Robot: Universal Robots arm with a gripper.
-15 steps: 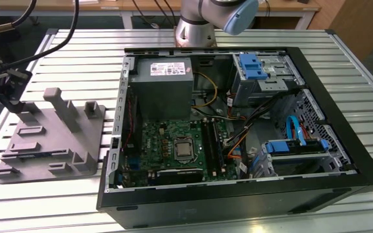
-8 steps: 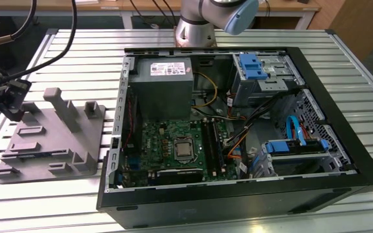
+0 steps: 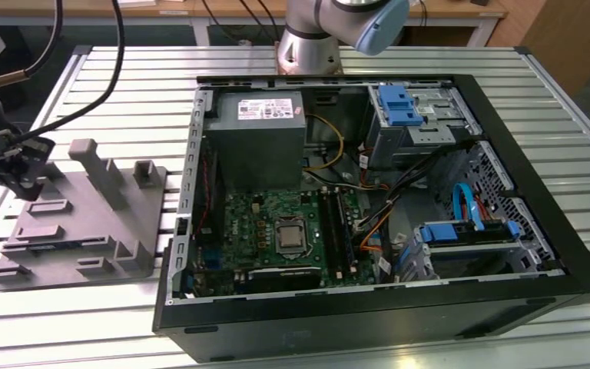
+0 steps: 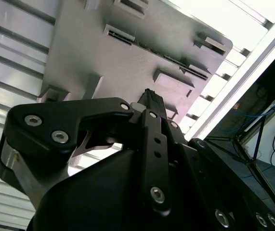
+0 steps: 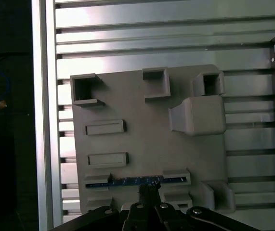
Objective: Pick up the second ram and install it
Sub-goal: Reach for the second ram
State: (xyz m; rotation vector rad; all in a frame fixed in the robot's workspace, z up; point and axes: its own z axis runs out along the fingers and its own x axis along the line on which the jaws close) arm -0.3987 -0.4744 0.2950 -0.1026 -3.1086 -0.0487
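Note:
The second ram [image 5: 136, 181], a thin bluish stick, lies on edge in a long slot of the grey holder block [image 5: 147, 139]. In the first wrist view my gripper [image 5: 149, 190] hangs just beside the ram's middle, fingers pressed together with nothing between them. In the exterior view the gripper [image 3: 27, 184] hovers over the holder block [image 3: 80, 219], at that view's left. The second wrist view shows the dark fingertips [image 4: 149, 96] meeting above the block [image 4: 127, 62]. The green board [image 3: 274, 227] with its black slots [image 3: 334, 227] lies inside the open computer case [image 3: 377, 307].
The case holds a grey power supply [image 3: 259, 127], blue drive brackets [image 3: 402, 108] and loose cables [image 3: 387, 207]. The holder block has raised posts [image 3: 95, 161] and several empty pockets. All of it rests on a slatted metal table [image 3: 101, 77], and the arm's base [image 3: 310, 46] stands behind the case.

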